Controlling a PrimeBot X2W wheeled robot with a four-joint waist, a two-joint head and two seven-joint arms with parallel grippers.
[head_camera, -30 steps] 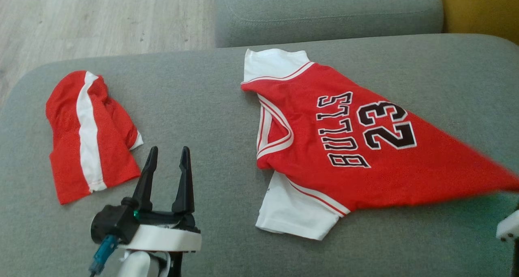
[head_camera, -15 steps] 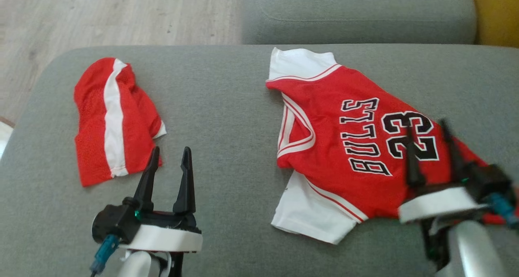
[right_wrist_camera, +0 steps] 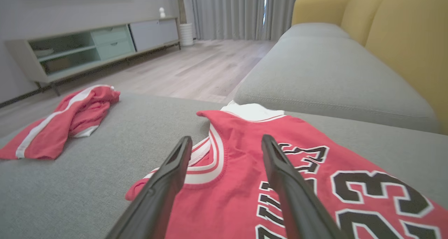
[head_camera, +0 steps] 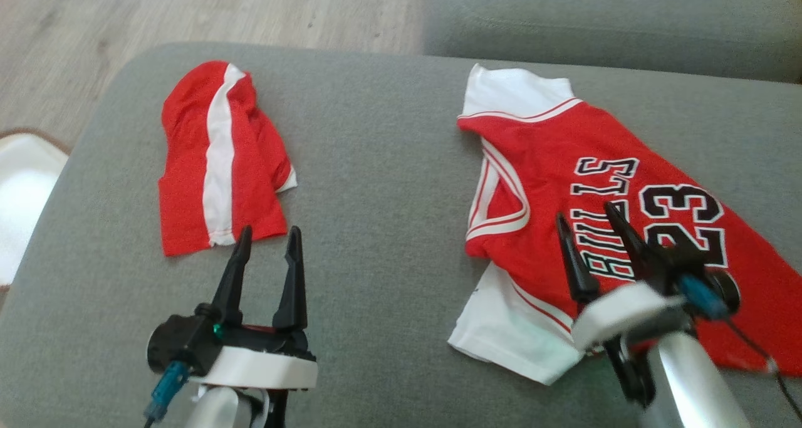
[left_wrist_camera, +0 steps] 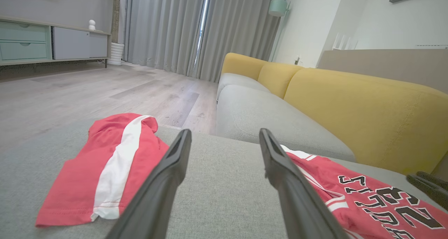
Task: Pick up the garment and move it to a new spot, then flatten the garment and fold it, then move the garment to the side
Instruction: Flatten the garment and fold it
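Grey cushion [head_camera: 376,133], one jersey [head_camera: 551,146], one shorts [head_camera: 213,165], left hand [head_camera: 270,230], right hand [head_camera: 584,212]

A broad bare strip of grey cushion [head_camera: 376,177] runs from six to twelve o'clock, between the shorts [head_camera: 219,158] at ten and the shirt [head_camera: 551,140] at three, free for passing. The left pincer [head_camera: 270,230], fingers spread, stands at seven just short of the shorts. The right pincer [head_camera: 585,212], likewise spread, hangs over the shirt at four.

Your right gripper [head_camera: 584,212] is now open above the jersey [head_camera: 551,140], its hem released and slack. Your head view has shifted.
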